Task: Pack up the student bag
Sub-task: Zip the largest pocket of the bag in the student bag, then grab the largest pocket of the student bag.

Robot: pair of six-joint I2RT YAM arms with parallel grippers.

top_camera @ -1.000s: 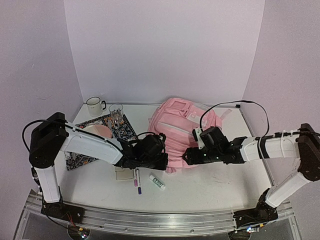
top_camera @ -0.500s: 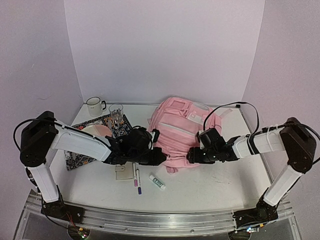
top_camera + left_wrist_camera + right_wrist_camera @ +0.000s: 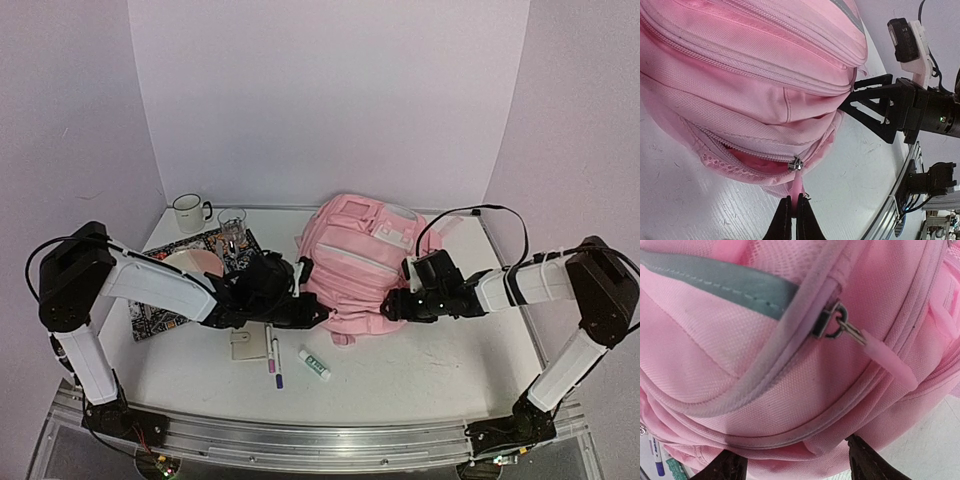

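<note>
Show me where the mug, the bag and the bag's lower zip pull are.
mug [image 3: 187, 214], top view, on its white side.
bag [image 3: 350, 278], top view, on its front panel.
zip pull [image 3: 799, 184], left wrist view, on the pink tab under the slider.

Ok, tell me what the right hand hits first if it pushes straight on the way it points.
The pink backpack: its side fills the right wrist view just ahead of the right hand, whose open fingers flank the fabric. It may already touch; depth is unclear.
</note>
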